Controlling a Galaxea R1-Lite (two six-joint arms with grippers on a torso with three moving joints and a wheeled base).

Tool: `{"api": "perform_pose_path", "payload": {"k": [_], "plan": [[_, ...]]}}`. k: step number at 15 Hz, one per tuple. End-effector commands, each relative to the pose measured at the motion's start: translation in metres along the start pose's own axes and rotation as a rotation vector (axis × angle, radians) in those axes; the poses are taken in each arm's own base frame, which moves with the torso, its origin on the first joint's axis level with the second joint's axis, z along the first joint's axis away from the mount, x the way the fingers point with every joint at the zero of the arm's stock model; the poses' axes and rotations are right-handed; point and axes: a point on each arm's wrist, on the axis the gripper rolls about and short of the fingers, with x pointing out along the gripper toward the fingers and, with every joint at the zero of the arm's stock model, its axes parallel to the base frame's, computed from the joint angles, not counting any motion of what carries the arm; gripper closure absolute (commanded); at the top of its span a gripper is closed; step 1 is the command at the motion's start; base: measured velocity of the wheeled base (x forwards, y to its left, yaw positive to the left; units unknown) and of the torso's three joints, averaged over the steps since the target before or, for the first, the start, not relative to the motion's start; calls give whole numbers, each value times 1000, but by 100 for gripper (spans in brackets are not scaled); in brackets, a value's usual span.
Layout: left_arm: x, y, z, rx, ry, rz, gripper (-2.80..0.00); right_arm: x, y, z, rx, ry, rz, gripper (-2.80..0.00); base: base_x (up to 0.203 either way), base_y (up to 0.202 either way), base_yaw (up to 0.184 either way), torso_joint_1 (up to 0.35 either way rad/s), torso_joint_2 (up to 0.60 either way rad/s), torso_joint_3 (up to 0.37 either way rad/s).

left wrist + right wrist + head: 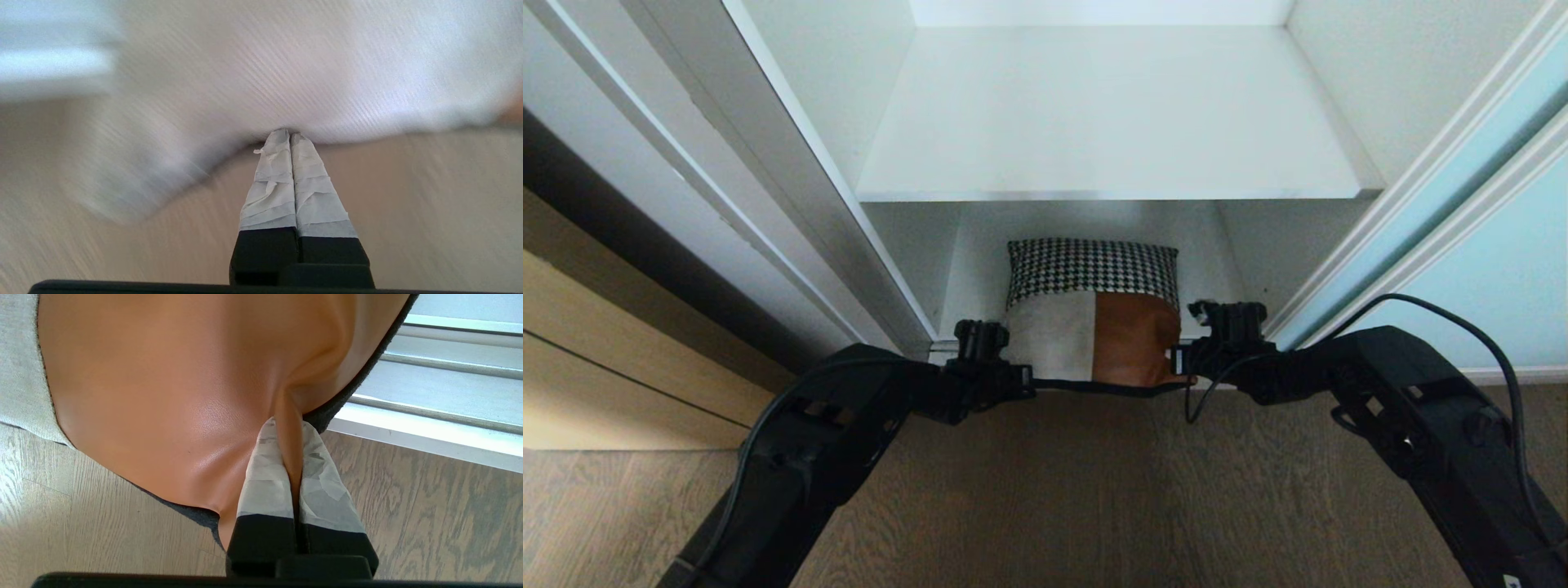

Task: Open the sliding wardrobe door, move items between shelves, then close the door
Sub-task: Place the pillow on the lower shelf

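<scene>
Both grippers pinch the cushion (1094,327) along its near edge. Left gripper (290,136) is clamped on its white fabric, right gripper (288,428) on its tan panel, below the bare shelf (1111,155).

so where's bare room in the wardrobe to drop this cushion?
The upper shelf is bare from its front edge to the back wall, between both white side walls. The bottom compartment is partly taken: the cushion fills about half its width, with clear gaps at either wall. Left gripper and right gripper pinch the cushion's near edge. The sliding door stands pushed right.
</scene>
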Motion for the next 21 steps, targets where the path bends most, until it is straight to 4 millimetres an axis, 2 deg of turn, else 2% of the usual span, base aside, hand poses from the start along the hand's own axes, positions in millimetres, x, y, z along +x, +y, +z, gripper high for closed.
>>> {"api": "perform_pose_path", "payload": {"k": [1, 4, 5, 6, 12, 15, 18, 19, 21], "plan": [[11, 3, -15, 24, -68, 12, 0, 0, 1, 1, 1, -5, 3, 0, 0, 0, 0, 0, 0, 0], [16, 4, -18, 76, -148, 18, 0, 0, 1, 2, -1, -15, -1, 0, 0, 0, 0, 0, 0, 0], [16, 4, -19, 79, -147, 16, 0, 1, 1, 0, -3, -17, -2, -196, 0, 0, 0, 0, 0, 0], [16, 4, -19, 80, -147, 16, 0, 1, 1, 1, -6, -17, -2, -280, 0, 0, 0, 0, 0, 0], [16, 4, -19, 73, -132, 16, 0, -10, -1, 20, -6, -72, -13, -280, 0, 0, 0, 0, 0, 0], [16, 1, -20, 72, -129, 13, 0, -31, 0, 36, -3, -84, -40, -280, 0, 0, 0, 0, 0, 0], [16, 1, -19, 72, -130, 11, 0, -57, -1, 33, 9, -35, -49, -280, 0, 0, 0, 0, 0, 0], [16, 1, -20, 72, -130, 11, 0, -65, 2, 31, 9, -20, -35, 0, 0, 0, 0, 0, 0, 0], [15, 2, -18, 72, -136, 13, 0, -67, 18, 26, 3, 29, 30, 0, 0, 0, 0, 0, 0, 0]]}}
